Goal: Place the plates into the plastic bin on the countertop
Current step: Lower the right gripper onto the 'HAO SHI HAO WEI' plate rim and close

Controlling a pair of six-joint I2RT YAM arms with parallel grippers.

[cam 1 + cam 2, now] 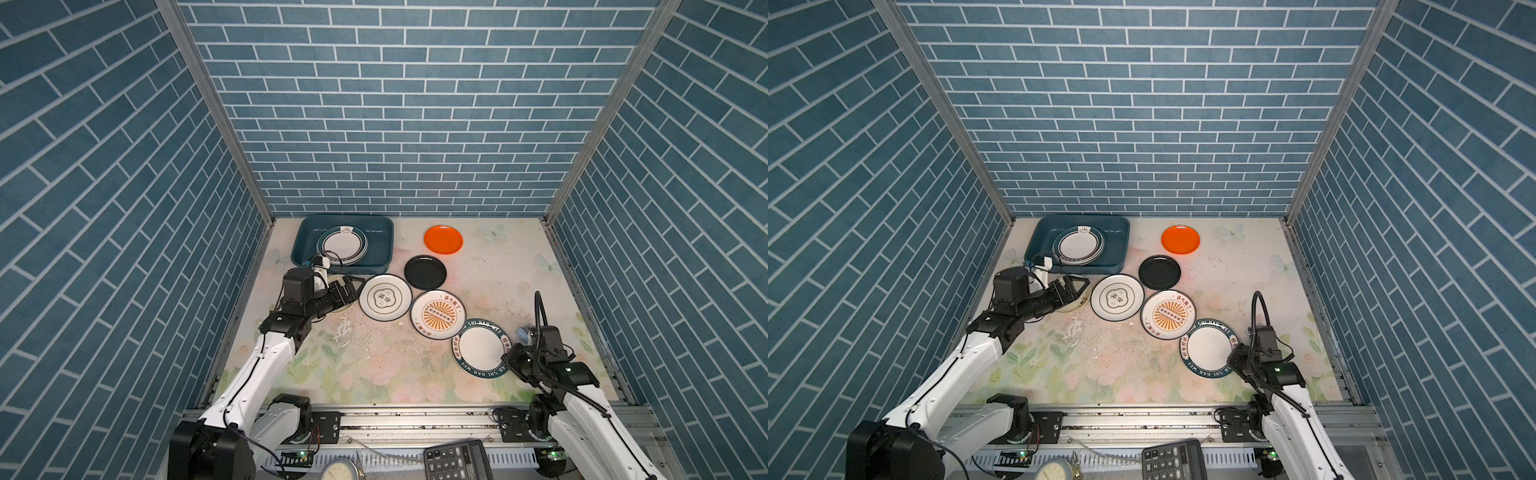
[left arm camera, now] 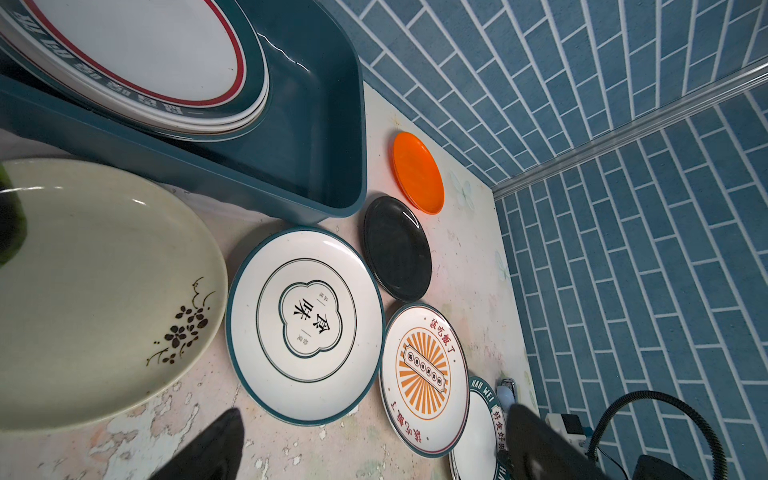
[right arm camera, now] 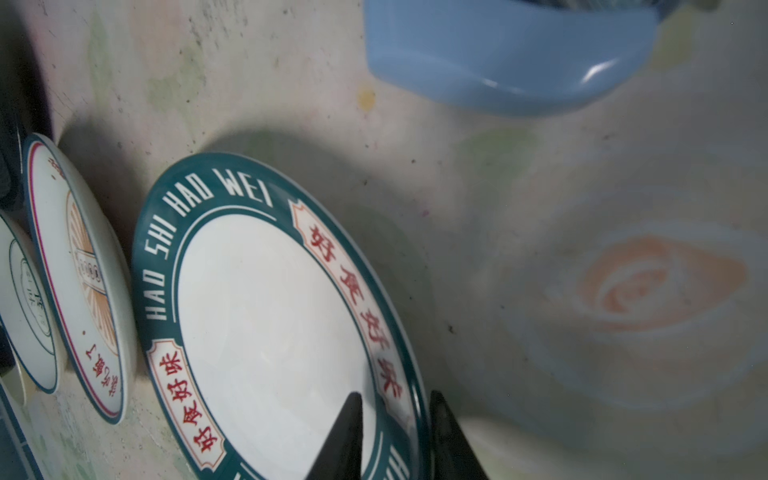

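Note:
The plastic bin (image 1: 380, 249) (image 1: 1117, 245) (image 2: 291, 124) stands at the back left of the countertop (image 1: 374, 365) and holds a stack of teal-rimmed plates (image 1: 343, 245) (image 2: 137, 45). My left gripper (image 1: 347, 291) (image 2: 374, 444) hangs open over a cream plate (image 1: 1077, 305) (image 2: 95, 291) just in front of the bin. On the countertop lie an emblem plate (image 1: 385, 297), a black plate (image 1: 425, 272), an orange plate (image 1: 443, 239) and a sunburst plate (image 1: 438, 314). My right gripper (image 1: 510, 355) (image 3: 395, 395) is closing on the rim of the lettered teal-rimmed plate (image 1: 478, 349) (image 3: 270, 311).
A pale blue object (image 3: 511, 62) (image 1: 521, 332) lies just beyond the right gripper. Blue brick walls close in three sides. A metal rail (image 1: 415, 419) runs along the front edge, with a calculator (image 1: 457, 461) and a dial (image 1: 340, 469) below it.

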